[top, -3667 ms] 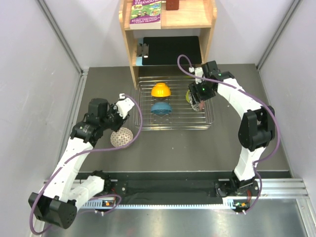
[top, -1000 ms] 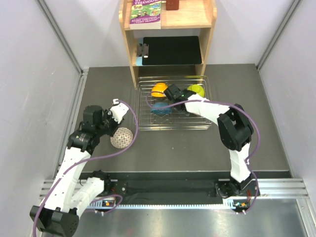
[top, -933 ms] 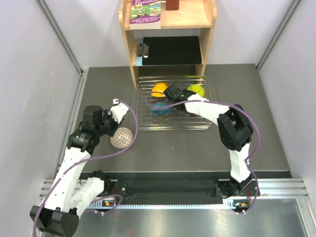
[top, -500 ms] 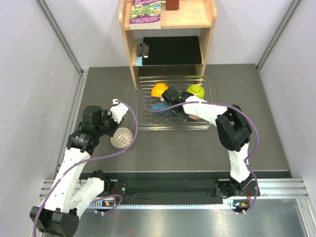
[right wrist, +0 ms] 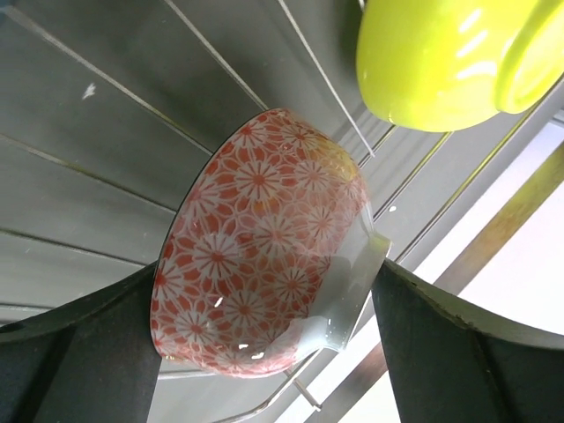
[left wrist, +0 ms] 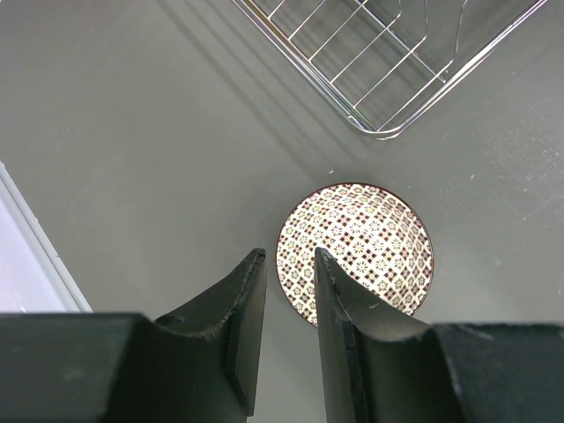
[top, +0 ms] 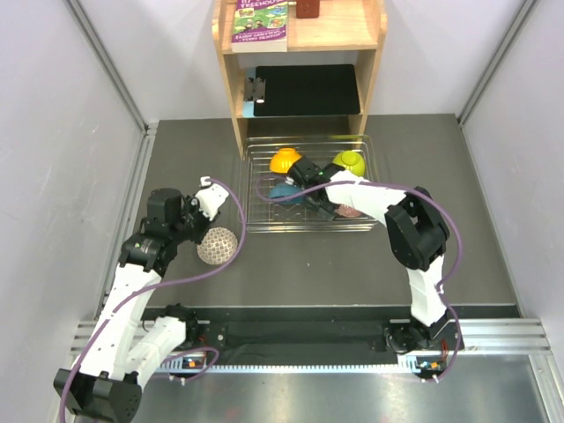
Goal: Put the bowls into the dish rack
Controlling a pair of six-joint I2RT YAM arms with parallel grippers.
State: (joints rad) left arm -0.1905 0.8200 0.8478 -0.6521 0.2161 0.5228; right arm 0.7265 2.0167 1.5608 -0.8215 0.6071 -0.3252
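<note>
The silver wire dish rack holds the orange bowl, the blue bowl and the lime-green bowl. My right gripper reaches low into the rack's front right, with its jaws on either side of the pinkish patterned bowl. That bowl is tilted on the wires just below the lime-green bowl. The white net-patterned bowl sits upside down on the table left of the rack. My left gripper hovers beside it, narrowly open and empty.
A wooden shelf unit stands behind the rack, with a black mat on its lower level. The rack's corner lies just beyond the net-patterned bowl. White walls close in both sides of the dark table.
My right gripper has carried the pinkish bowl a short way over the rack's front right and lowered it. The left arm has barely moved over the last second.
</note>
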